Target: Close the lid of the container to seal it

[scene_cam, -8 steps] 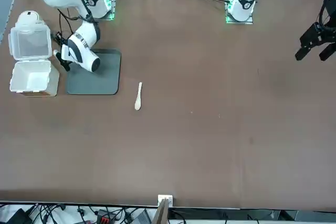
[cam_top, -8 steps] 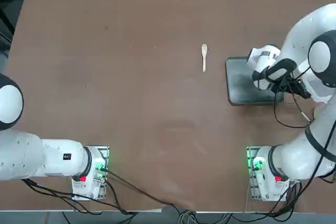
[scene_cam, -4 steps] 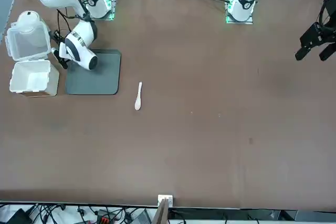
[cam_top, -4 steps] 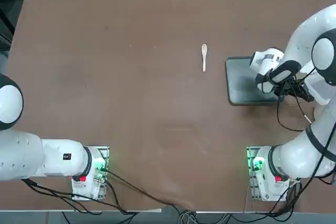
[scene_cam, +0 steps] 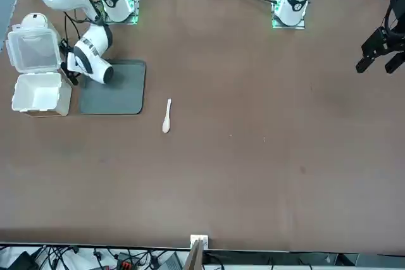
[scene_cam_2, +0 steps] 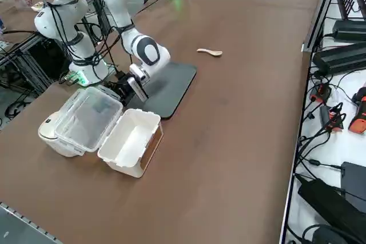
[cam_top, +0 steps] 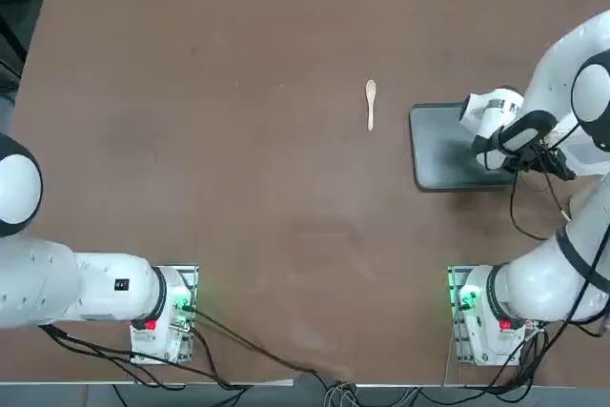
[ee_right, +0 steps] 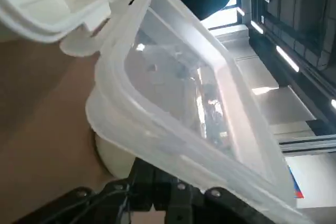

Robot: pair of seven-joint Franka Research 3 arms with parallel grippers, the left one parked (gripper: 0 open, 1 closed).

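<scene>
Step in hand: lifting the lid [scene_cam_2: 88, 117] over. Right gripper [scene_cam_2: 124, 91], fingers pinched together and holding nothing, sits under the lid's raised edge; container [scene_cam_2: 130, 141] lies open just beyond (hinged to lid). Next: push the flap over and press it down.

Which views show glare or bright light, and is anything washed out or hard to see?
Right wrist view: window light glints off the translucent lid and its far corner runs out of frame. Top view: the arm hides the container. Front view: container and lid evenly lit, no glare. Right side view: the right gripper sits dark beside the lid.
</scene>
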